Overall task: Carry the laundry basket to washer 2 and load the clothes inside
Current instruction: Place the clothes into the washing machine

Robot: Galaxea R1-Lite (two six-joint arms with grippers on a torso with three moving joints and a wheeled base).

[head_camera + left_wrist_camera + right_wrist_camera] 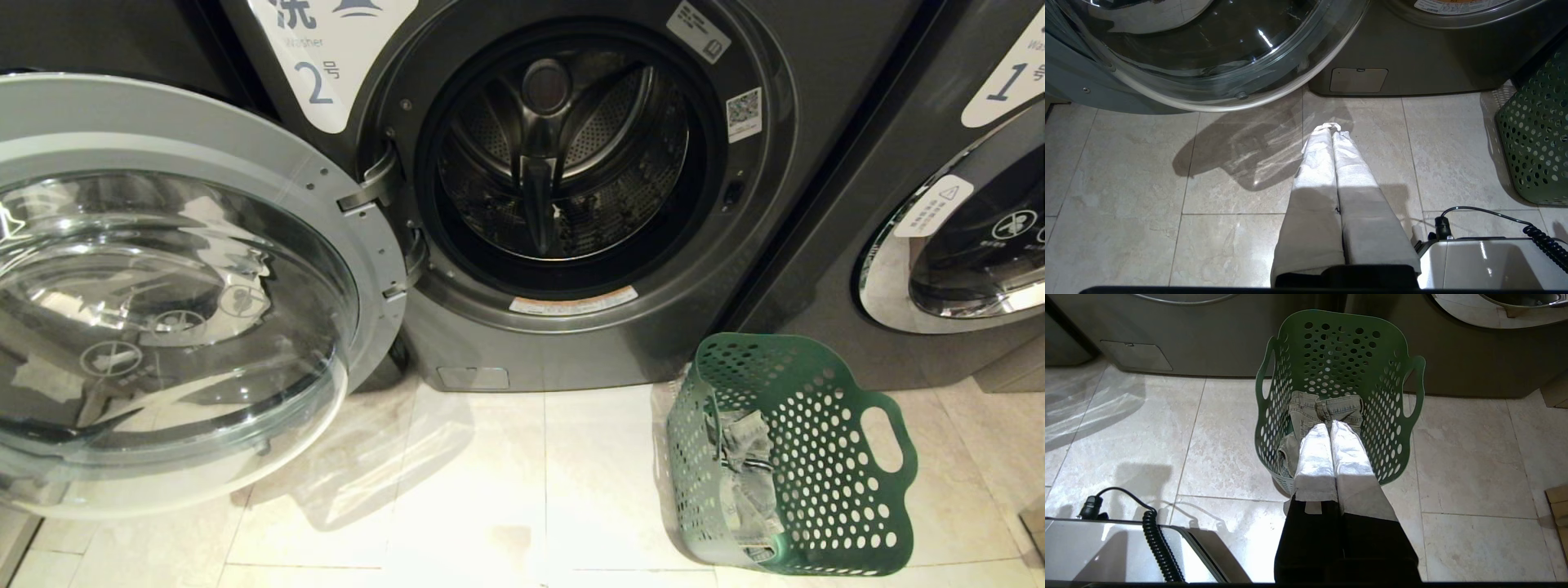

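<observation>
washer 1 (963, 204): right, door shut | tiled floor (506, 490): pale

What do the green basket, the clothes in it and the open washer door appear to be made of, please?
The basket looks like moulded matte plastic: one piece, evenly punched with round holes, cut-out handles. The clothes look like faded denim, judging by the stitched seams and waistband, though that is not certain. The door seems a clear glossy bowl, glass or plastic, with sharp reflections, in a pale grey ring of painted metal or plastic.

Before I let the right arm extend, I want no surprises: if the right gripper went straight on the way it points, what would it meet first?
Most likely the clothes in the green laundry basket; the shut right gripper points at them, though depth is unclear.
</observation>
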